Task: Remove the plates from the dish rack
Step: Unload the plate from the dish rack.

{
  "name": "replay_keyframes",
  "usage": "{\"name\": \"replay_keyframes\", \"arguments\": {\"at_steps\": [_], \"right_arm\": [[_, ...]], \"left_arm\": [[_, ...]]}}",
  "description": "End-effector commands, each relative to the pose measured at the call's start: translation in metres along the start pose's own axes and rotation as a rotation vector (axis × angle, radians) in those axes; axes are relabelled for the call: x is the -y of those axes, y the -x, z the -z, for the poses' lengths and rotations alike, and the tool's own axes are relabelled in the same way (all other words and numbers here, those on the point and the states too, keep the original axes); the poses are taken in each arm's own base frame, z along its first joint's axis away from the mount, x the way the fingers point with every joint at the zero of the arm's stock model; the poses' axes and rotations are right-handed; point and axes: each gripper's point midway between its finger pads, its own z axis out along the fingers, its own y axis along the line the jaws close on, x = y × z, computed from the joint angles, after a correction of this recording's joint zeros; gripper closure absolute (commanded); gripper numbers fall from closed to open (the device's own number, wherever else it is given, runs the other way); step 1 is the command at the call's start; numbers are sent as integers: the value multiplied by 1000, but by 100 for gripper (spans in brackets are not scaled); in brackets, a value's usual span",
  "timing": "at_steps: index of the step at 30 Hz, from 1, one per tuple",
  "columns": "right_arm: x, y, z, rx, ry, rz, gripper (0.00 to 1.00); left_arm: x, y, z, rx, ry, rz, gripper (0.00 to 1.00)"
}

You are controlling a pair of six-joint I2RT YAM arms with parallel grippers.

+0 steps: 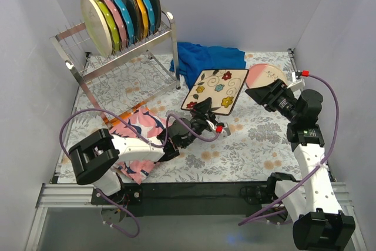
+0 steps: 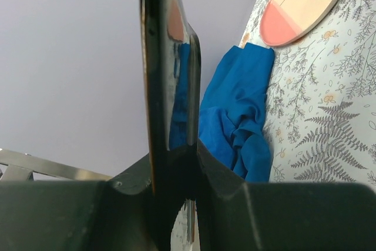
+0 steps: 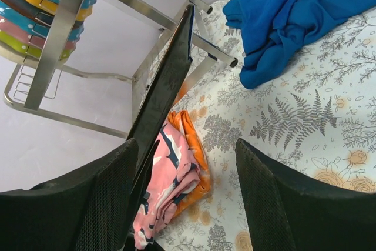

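Square floral plate is clamped at its near edge in your left jaws, tilted over the counter; your right jaws stand apart beside it.

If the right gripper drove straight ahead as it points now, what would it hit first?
Probably the square floral plate that the left gripper holds, edge-on just ahead of the right gripper; depth is unclear.

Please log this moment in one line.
left gripper: shut on square plate | right gripper: open | dish rack: holds plates | round plate: on table
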Motion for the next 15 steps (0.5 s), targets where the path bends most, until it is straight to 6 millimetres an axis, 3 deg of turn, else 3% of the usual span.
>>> {"name": "replay_keyframes", "arguments": {"at_steps": [1, 9, 15], "right_arm": [[-4, 4, -3, 14, 25, -2, 27], [1, -3, -7, 6, 23, -6, 28], [23, -21, -17, -37, -27, -35, 30]], "left_arm": [[-57, 34, 1, 115, 234, 48, 100], [-40, 35, -5, 119, 212, 45, 100], [-36, 39, -7, 127, 212, 44, 100]]}}
